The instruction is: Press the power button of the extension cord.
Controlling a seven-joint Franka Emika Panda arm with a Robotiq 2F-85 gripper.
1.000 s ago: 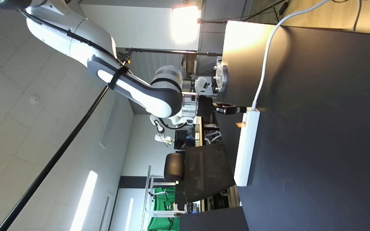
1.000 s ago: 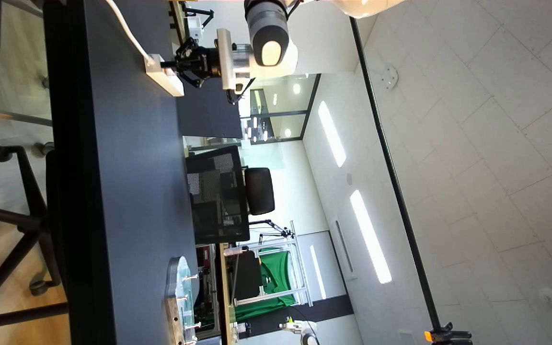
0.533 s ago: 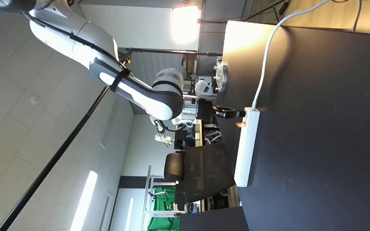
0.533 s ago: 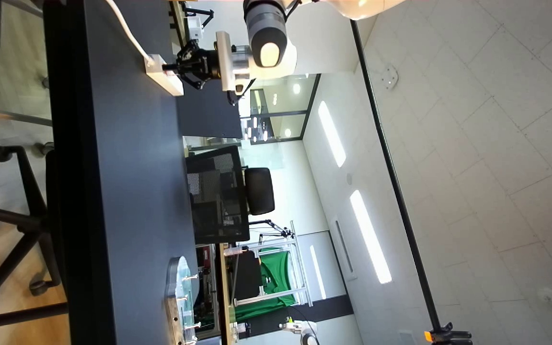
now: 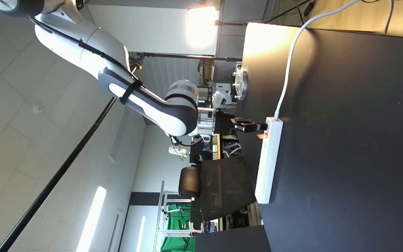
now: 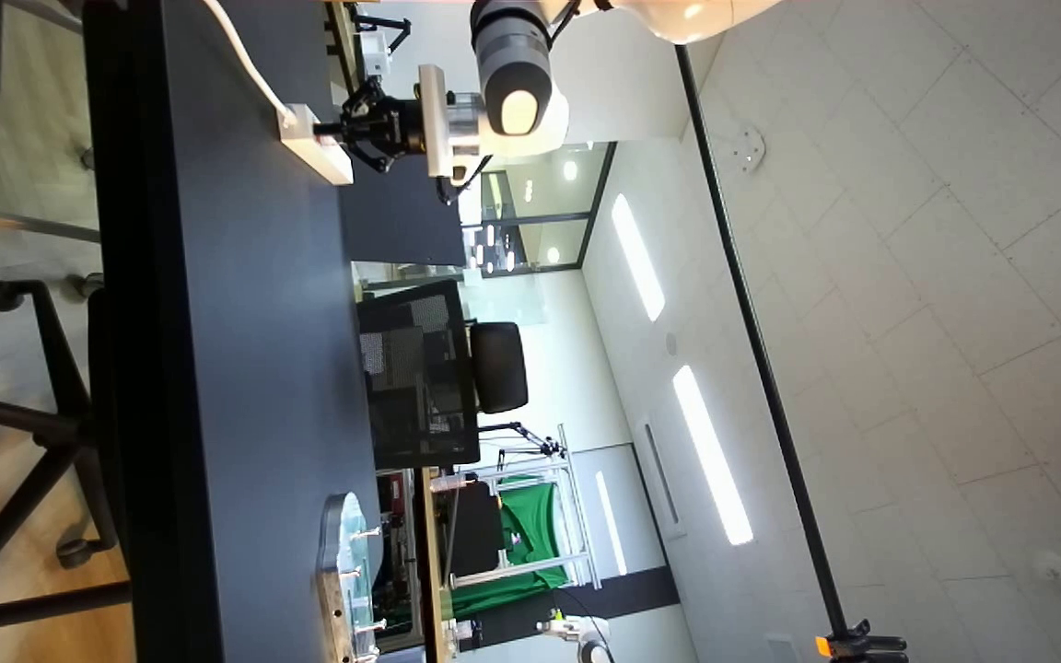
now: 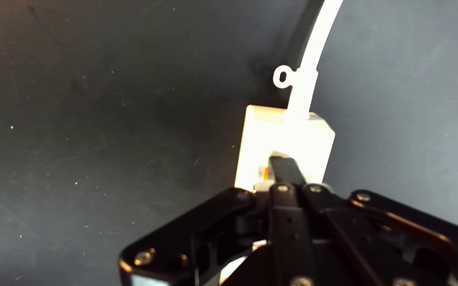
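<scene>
- Almost hidden in the wrist view, the power button [image 7: 266, 173] shows as an orange sliver just beside the fingertips [image 7: 284, 169], on their left there; the rest is covered.
- In an exterior view, orange that I take for the same button [image 5: 262, 135] sits near the end where the cable [image 5: 287, 73] enters the white extension cord [image 5: 269, 164], just past the tips on the side away from that cable.
- The strip's long axis runs from that end back beneath the gripper [image 7: 288, 171], toward the bottom of the wrist view.
- Both fingers sit together as one blunt tip, with nothing seen between them; whether it touches the button I cannot tell.
- So the next move seems to call for a slight shift along the strip, away from the cable, then a straight push down; too near the cable it would meet only casing.
- A single arm [image 5: 149, 101] reaches in from above; the strip lies on the dark table [image 5: 345, 140].
- Beyond the table stands a mesh-backed chair [image 6: 420, 382].
</scene>
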